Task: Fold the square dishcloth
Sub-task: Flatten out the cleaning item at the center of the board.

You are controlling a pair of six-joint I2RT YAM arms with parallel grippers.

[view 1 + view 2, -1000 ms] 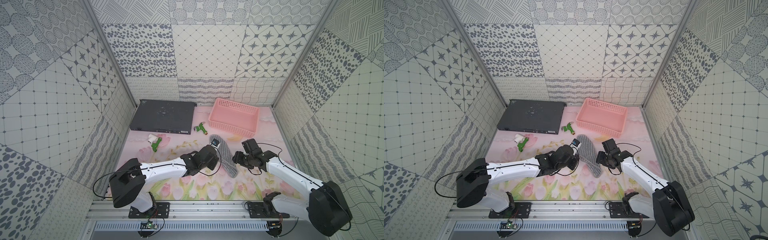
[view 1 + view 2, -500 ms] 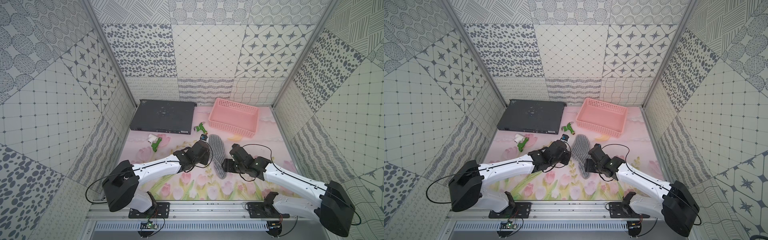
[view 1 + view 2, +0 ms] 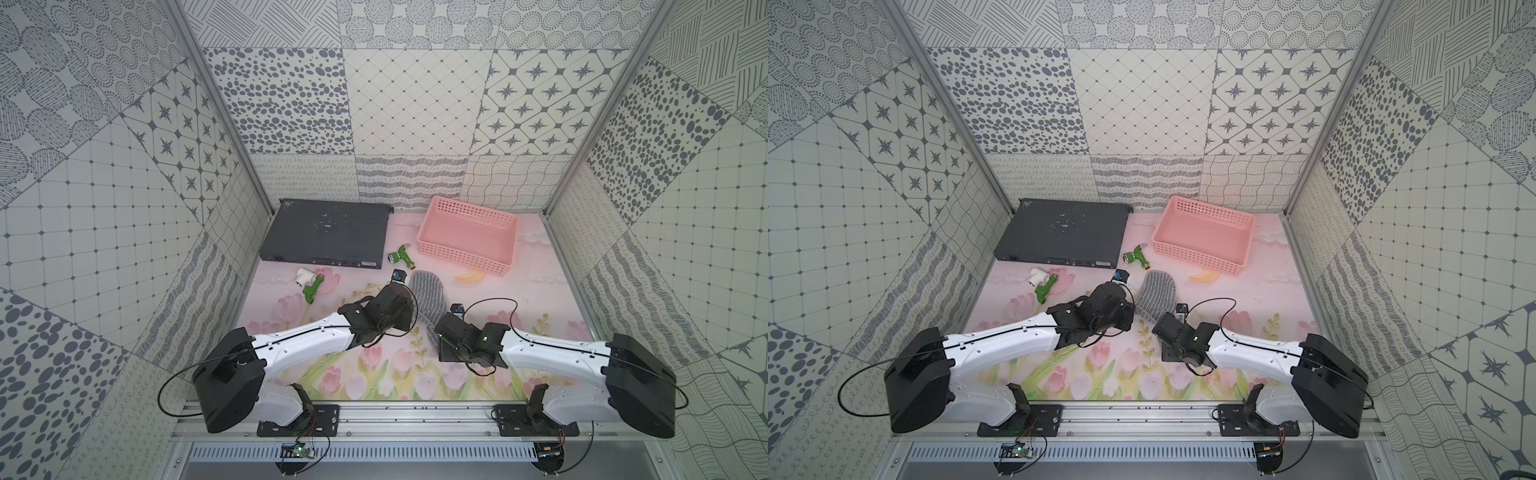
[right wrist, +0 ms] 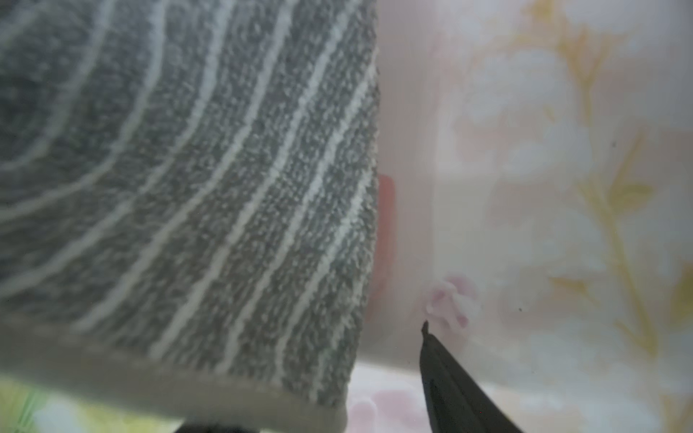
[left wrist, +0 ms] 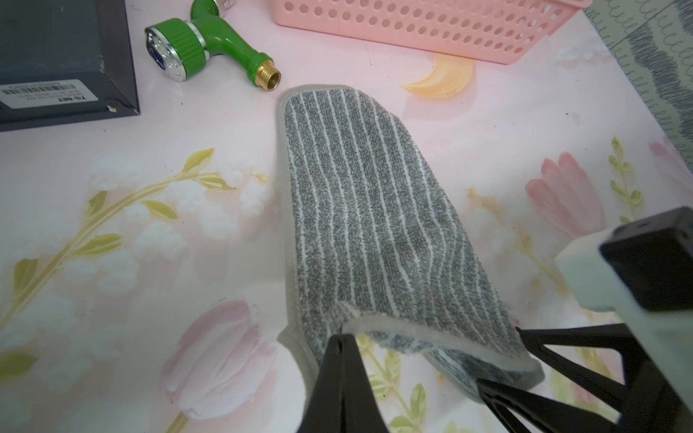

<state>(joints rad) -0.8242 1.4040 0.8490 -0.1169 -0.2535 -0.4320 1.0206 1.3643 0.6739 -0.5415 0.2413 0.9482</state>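
The square dishcloth (image 3: pixel 428 291) (image 3: pixel 1156 291) is gray with thin whitish stripes and lies as a narrow doubled strip in mid-table. Its near end is lifted between the two wrists. My left gripper (image 5: pixel 341 337) is shut on the pale hem at one near corner of the dishcloth (image 5: pixel 367 210). My right gripper (image 5: pixel 498 356) stands open, its two black fingers either side of the other near corner. In the right wrist view the dishcloth (image 4: pixel 187 168) fills about the left half of the picture. One finger (image 4: pixel 450 378) shows apart from its edge there; the other is hidden under the hem.
A pink basket (image 3: pixel 469 237) stands at the back right and a dark flat box (image 3: pixel 324 232) at the back left. A green hose nozzle (image 3: pixel 401 255) lies just beyond the cloth's far end. A green and white pipe fitting (image 3: pixel 309 286) lies to the left.
The cloth's near end has swung left with my left gripper. My right gripper has travelled left to the near corner, and its jaws have narrowed a little.
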